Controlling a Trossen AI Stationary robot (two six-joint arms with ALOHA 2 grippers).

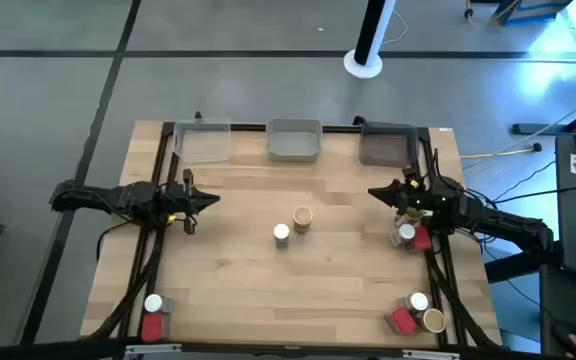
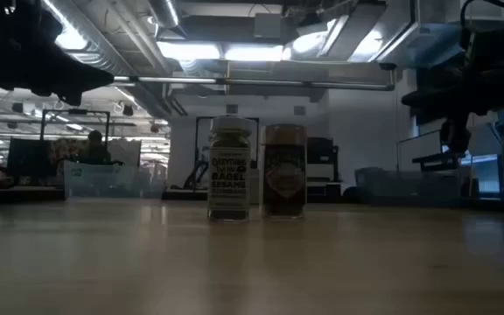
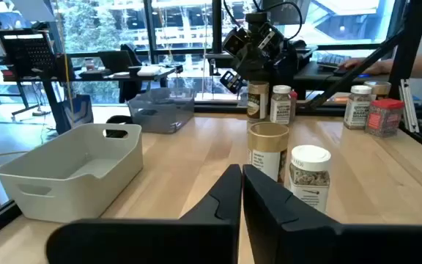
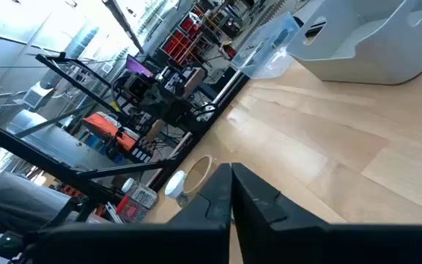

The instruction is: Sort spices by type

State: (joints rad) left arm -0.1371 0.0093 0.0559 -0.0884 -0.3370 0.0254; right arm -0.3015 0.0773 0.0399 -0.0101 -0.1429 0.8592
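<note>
A white-capped jar and a tan-brown jar stand upright side by side at the table's middle, also seen in the low view as white-capped jar and tan-brown jar. My left gripper hovers shut to their left, pointing at them. My right gripper hovers shut to their right. Two jars and a red-lidded jar stand under the right arm. More spices stand at the near right corner and the near left corner.
Three trays line the far edge: a clear one, a pale one and a dark grey one. Bare wood lies between the trays and the middle jars. A black frame runs along the table's sides.
</note>
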